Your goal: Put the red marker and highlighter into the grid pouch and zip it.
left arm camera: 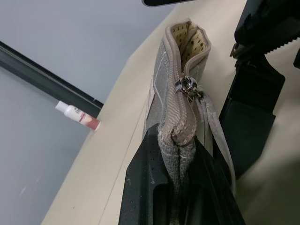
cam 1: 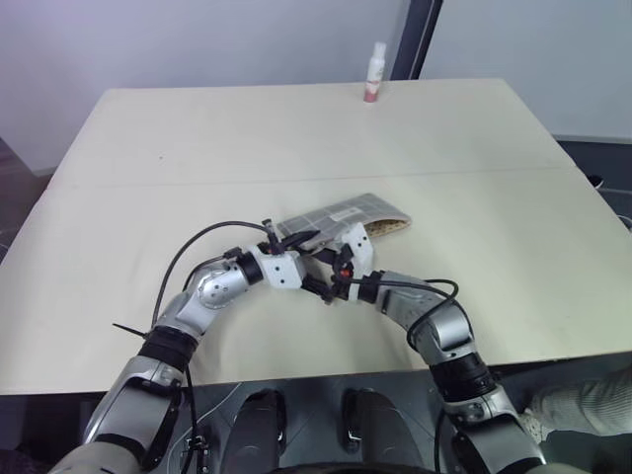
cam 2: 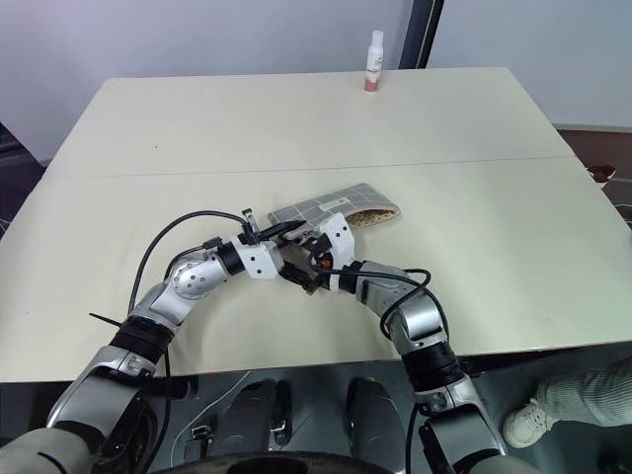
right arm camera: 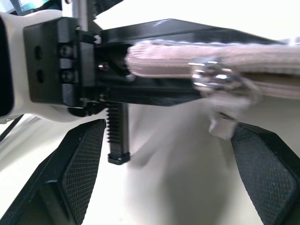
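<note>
1. As we list by size, first comes one table (cam 1: 474, 247), cream-topped.
2. We count one grid pouch (cam 1: 346, 215), near the table's middle; one end is clamped in the left gripper (left arm camera: 180, 154), the far end gapes open, and its slider (left arm camera: 186, 87) sits partway along.
3. Two grippers: the right gripper (right arm camera: 168, 173) has its jaws spread wide, holding nothing, just beside the slider.
4. One white and pink bottle (cam 1: 374, 73) stands at the far edge.
5. We cannot see what the pouch contains.
</note>
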